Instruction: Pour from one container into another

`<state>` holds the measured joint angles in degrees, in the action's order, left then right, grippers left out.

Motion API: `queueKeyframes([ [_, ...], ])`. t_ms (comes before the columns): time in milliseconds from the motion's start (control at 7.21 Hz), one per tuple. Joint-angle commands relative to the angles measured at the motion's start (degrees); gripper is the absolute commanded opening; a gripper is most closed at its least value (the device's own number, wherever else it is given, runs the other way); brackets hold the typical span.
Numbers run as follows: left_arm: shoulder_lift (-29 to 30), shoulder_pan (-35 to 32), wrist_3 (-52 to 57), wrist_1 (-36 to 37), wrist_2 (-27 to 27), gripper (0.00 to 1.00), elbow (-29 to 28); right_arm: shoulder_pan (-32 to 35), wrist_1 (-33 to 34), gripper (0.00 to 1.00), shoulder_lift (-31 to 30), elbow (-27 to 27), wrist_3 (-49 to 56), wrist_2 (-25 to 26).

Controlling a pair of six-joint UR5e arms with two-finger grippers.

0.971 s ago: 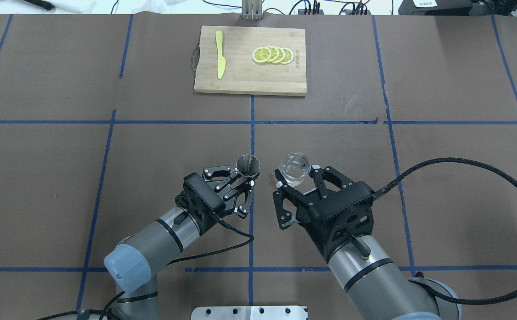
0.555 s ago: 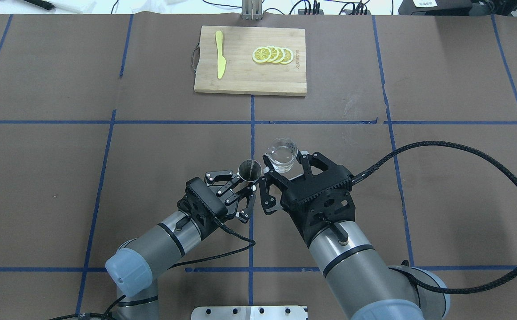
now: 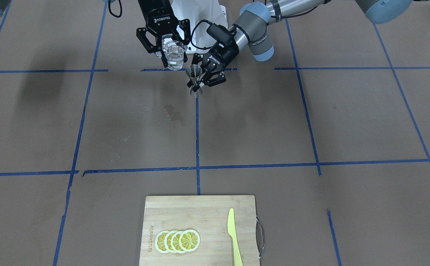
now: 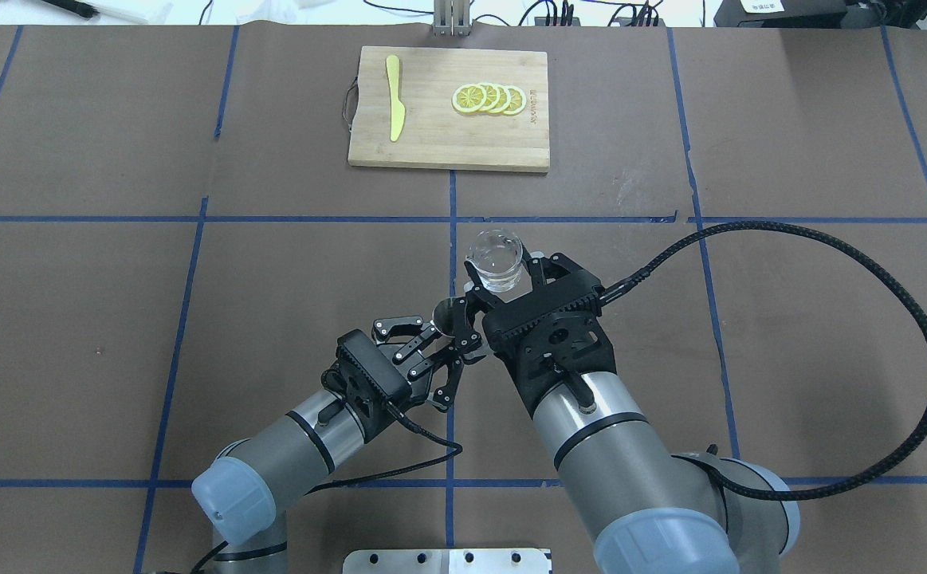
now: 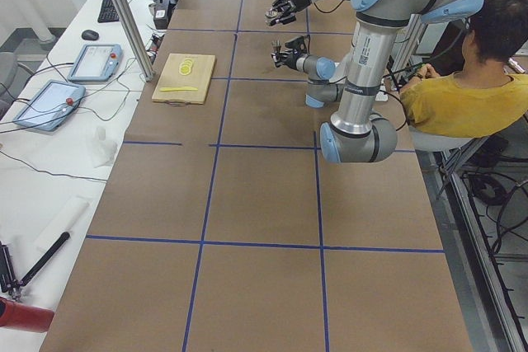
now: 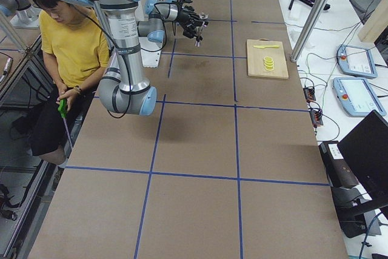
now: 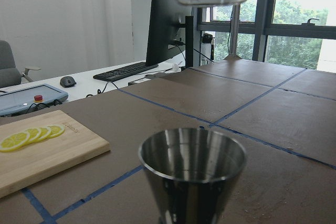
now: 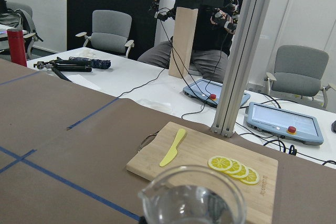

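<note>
Glass cup [image 4: 495,259]: upright, clear liquid inside, raised just beside and above the jigger's mouth.
Jigger [image 3: 194,79]: upright over the bench [image 4: 192,319], its upper bowl apparently empty.
Right hand [image 4: 505,281]: clamped on the glass cup.
Left hand [image 4: 437,335]: clamped on the jigger's waist.
Done: both vessels gripped and brought together.
Left: probably the tilt and the pour.
</note>
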<state>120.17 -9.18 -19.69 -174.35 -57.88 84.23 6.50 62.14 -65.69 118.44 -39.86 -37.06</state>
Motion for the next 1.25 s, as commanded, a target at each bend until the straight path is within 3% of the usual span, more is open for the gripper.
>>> queueKeyframes([
  [0,0.06,0.04,0.0,-0.03,0.05,0.0,-0.03,-0.17,3.32,0.0,0.92,-0.05,0.05,-0.03],
  [416,0.15,0.04,0.09,0.06,0.05,0.0,-0.03,-0.43,9.03,0.0,2.49,0.04,0.05,-0.03],
  [1110,0.15,0.04,0.18,0.15,0.22,0.0,-0.21,-0.78,12.39,0.0,2.77,0.21,4.16,-0.11],
])
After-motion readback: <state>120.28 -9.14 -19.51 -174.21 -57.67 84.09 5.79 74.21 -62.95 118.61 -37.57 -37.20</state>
